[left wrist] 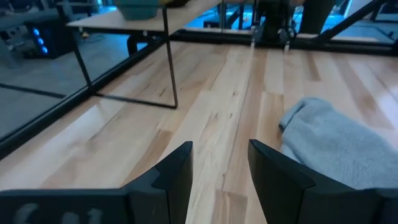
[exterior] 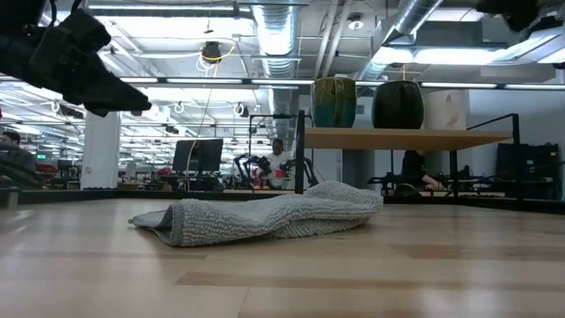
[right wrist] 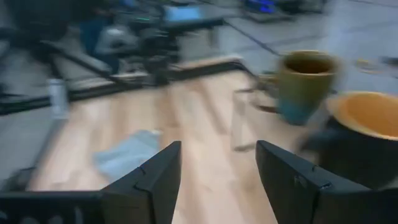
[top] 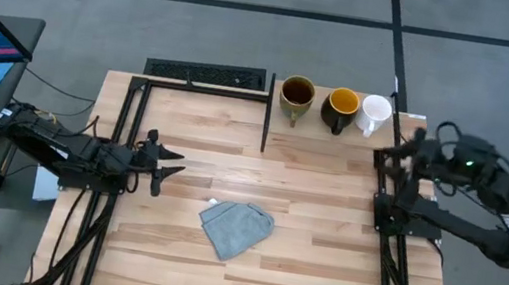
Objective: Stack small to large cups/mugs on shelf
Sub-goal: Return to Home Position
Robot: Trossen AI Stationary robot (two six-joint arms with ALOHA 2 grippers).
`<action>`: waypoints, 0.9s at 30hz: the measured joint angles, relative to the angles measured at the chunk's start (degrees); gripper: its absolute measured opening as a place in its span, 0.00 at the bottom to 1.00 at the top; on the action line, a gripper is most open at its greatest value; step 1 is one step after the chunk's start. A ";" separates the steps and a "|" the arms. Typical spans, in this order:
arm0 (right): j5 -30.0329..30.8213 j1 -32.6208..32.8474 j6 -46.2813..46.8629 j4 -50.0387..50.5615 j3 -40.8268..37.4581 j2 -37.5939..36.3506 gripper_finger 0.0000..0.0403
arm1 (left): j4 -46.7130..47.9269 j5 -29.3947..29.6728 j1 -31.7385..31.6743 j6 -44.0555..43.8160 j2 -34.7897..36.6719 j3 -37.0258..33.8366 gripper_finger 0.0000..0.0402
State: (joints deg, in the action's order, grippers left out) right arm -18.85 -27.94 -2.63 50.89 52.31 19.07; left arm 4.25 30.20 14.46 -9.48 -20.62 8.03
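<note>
Three mugs stand in a row on the light-wood shelf [top: 337,133] at the table's far edge: the olive-tan mug [top: 297,95], the dark mug with yellow-orange inside [top: 342,106] and the smaller white mug [top: 375,113]. They also show in the low view: olive-tan [exterior: 335,102], dark [exterior: 398,104], white [exterior: 446,110]. My right gripper [right wrist: 217,168] is open and empty, in the air near the shelf's right end, facing the olive-tan mug [right wrist: 305,81] and the dark mug [right wrist: 367,134]. My left gripper [left wrist: 219,165] is open and empty over the table's left part.
A grey-blue cloth [top: 235,227] lies crumpled on the tabletop near its middle, also in the low view [exterior: 265,216]. The shelf's black upright [top: 268,112] stands at its left end. Black frame rails run along the table's left and right sides.
</note>
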 joint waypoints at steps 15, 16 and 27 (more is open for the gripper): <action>-7.72 16.63 2.40 -29.06 -23.33 -1.35 0.56 | -4.21 -1.94 0.00 1.71 0.02 0.00 0.36; -6.30 18.48 2.66 -29.22 -24.15 -1.38 0.56 | -4.28 -1.93 0.00 1.73 0.02 0.00 0.36; 22.11 44.50 7.19 -32.65 -31.26 -3.17 0.56 | -6.16 -1.89 0.00 4.82 0.02 0.01 0.36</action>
State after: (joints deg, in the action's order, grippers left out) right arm 3.26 16.56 4.55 18.24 21.05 15.90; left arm -1.92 28.32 14.46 -4.66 -20.60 8.04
